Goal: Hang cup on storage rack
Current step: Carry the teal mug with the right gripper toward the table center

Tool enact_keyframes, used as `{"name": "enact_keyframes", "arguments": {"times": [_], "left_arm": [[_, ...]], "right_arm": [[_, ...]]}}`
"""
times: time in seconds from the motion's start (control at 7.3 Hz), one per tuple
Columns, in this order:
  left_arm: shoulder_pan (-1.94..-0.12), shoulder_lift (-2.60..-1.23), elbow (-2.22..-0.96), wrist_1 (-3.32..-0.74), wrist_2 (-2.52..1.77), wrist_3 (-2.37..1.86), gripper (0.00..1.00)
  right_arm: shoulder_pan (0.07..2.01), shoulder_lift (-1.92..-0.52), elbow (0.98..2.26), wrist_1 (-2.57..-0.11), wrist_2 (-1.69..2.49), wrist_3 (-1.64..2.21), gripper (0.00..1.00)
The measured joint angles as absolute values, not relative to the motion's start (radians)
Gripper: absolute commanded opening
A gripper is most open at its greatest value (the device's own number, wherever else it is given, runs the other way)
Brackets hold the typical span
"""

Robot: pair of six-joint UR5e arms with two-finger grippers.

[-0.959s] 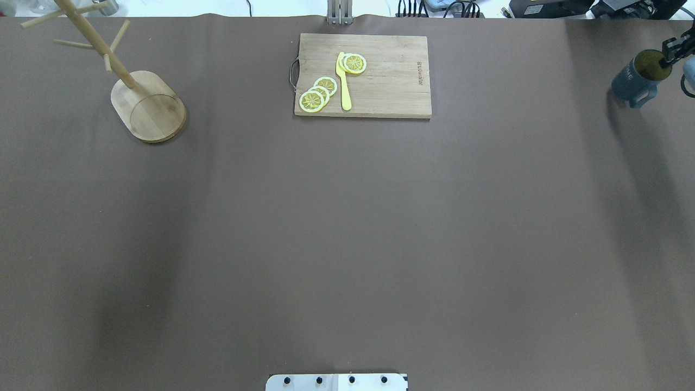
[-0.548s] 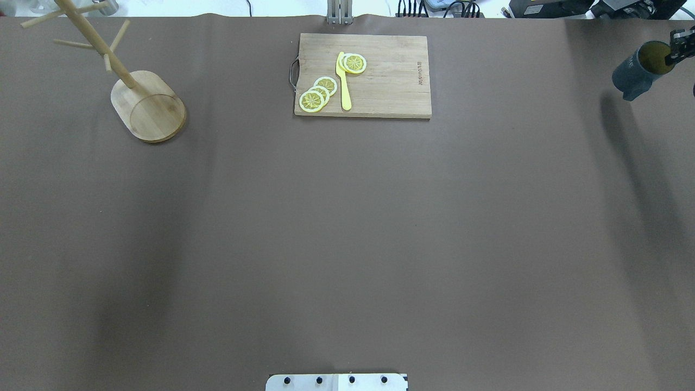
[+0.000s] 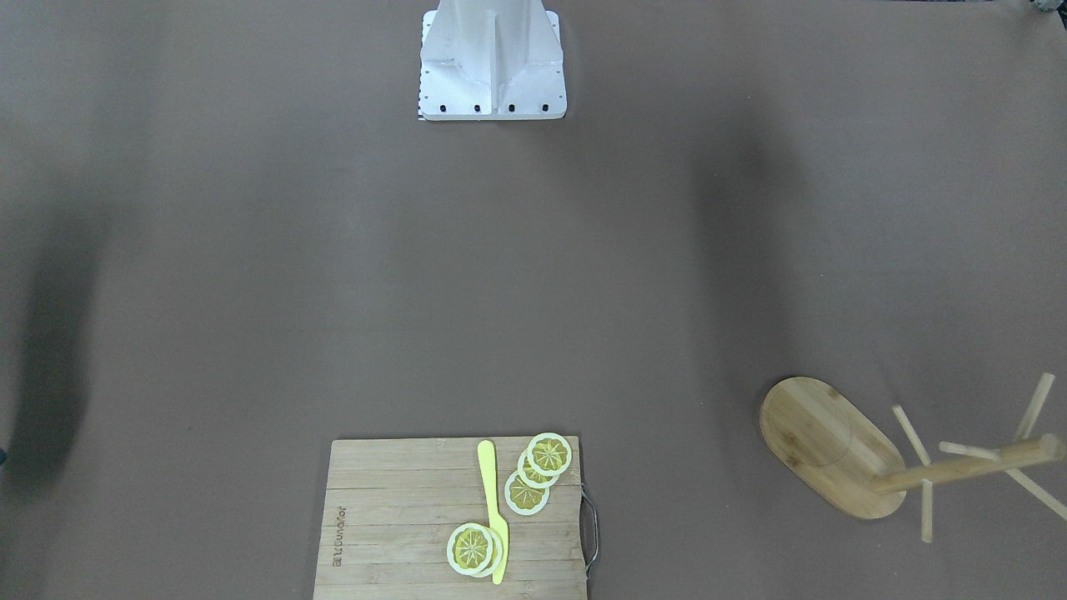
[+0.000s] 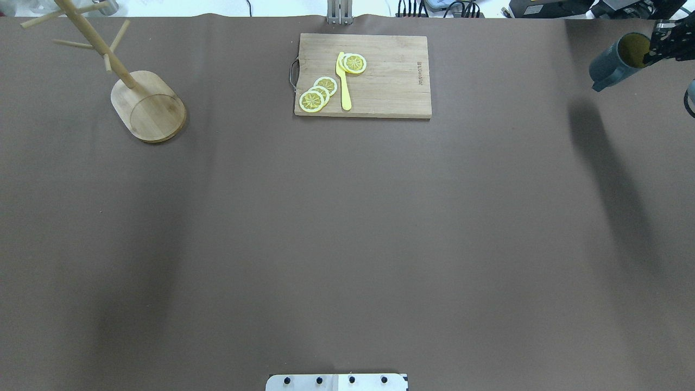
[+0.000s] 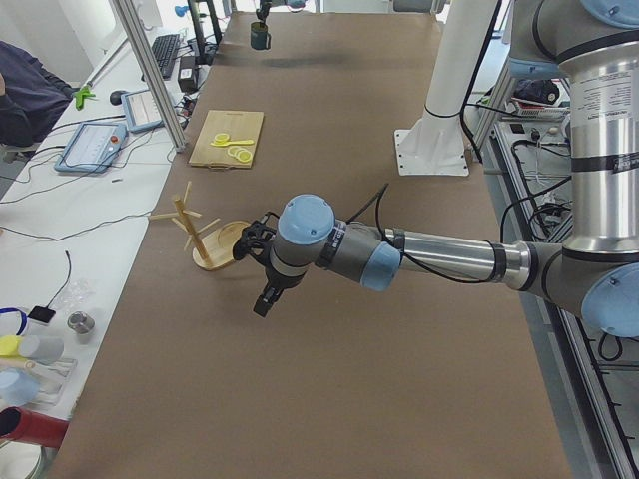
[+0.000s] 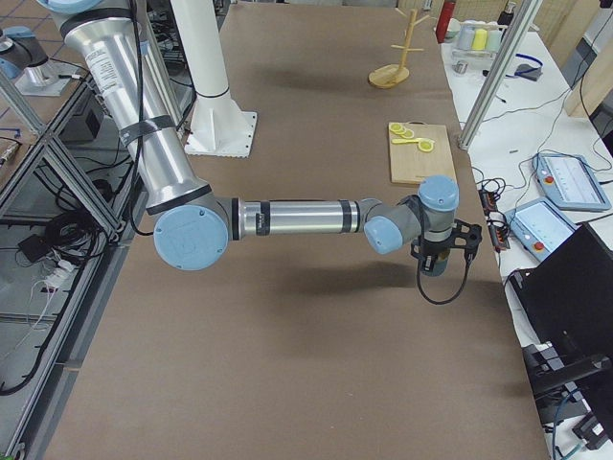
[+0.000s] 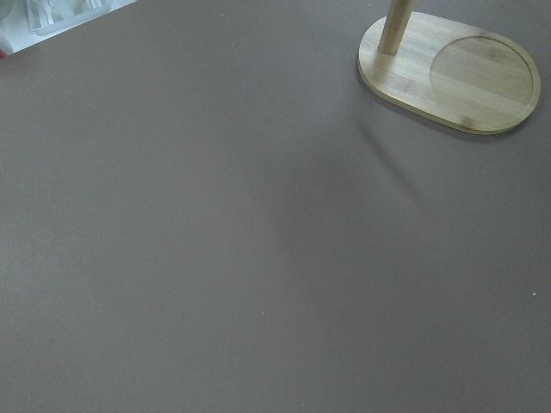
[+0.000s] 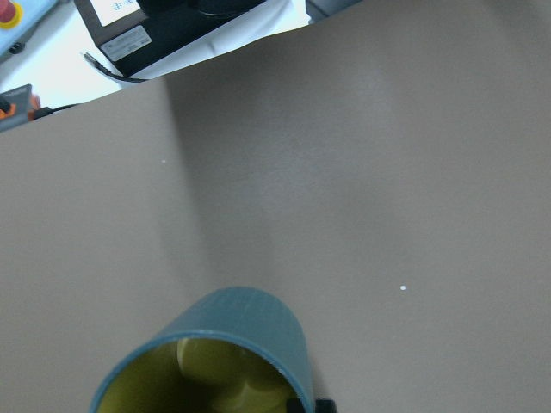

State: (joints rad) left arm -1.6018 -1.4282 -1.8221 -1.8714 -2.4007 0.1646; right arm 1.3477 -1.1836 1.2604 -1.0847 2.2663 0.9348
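The dark blue-grey cup with a yellowish inside hangs tilted above the table at the far right. My right gripper is shut on its rim, one finger inside the mouth. The cup also shows in the right wrist view, in the exterior right view and far off in the exterior left view. The bamboo storage rack stands at the far left with empty pegs, also in the front-facing view and the left wrist view. My left gripper hovers near the rack; I cannot tell if it is open.
A wooden cutting board with lemon slices and a yellow knife lies at the far middle, also in the front-facing view. The robot base stands at the near edge. Cables and equipment line the far edge.
My right gripper has carried the cup up and to the left in the overhead view, and the cup's shadow has shifted left with it. The rack and the board have not moved.
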Motion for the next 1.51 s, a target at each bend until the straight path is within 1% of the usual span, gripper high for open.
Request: {"name": "enact_keyframes", "arguments": {"times": [0.41,0.82,0.96,1.1,1.51], "left_arm": [[-1.601,-1.428,-1.820,-1.871,-2.401,0.164,0.99],[-1.601,-1.428,-1.817,-1.871,-2.401,0.163,0.99],[-1.601,-1.428,-1.814,-1.871,-2.401,0.163,0.99],[-1.602,-1.428,-1.812,-1.871,-2.401,0.163,0.99],[-1.601,-1.428,-1.810,-1.871,-2.401,0.163,0.99]], "right_arm": [[1.216,-1.205,1.458,-1.111,2.212,1.260,0.00],[1.020,-1.196,1.708,-1.363,2.056,1.516,0.00],[0.956,-1.178,1.758,-1.429,2.017,1.606,0.00],[0.892,-1.152,1.783,-1.482,1.974,1.702,0.00],[0.728,-1.027,1.799,-1.636,1.884,2.016,0.00]]}}
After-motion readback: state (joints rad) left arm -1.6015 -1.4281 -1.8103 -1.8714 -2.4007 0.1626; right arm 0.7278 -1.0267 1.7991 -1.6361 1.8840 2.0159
